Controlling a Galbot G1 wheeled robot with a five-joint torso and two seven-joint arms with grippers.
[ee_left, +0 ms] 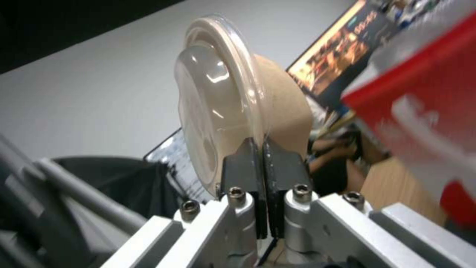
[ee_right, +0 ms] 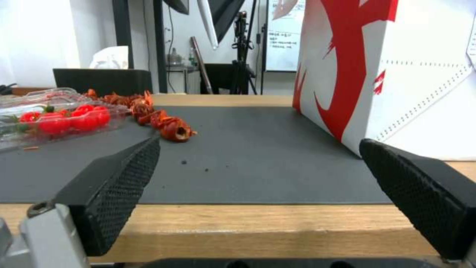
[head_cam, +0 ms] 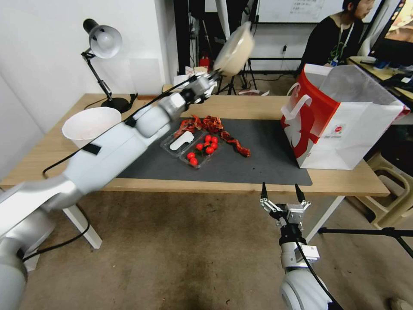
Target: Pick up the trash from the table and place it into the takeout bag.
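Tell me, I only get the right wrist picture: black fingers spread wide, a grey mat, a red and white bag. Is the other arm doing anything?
Observer: Yes. The left hand is raised high above the table, shut on a beige dish.
Operator: Shut on it how?
Observer: In the left wrist view its fingers pinch the rim, where a clear lid meets the beige wall.
Operator: Is it over the bag yet?
Observer: No. From the head view the dish is off to the left of the bag, whose top stands open.
Operator: And my own hand?
Observer: The right hand is open, low before the table's front edge.
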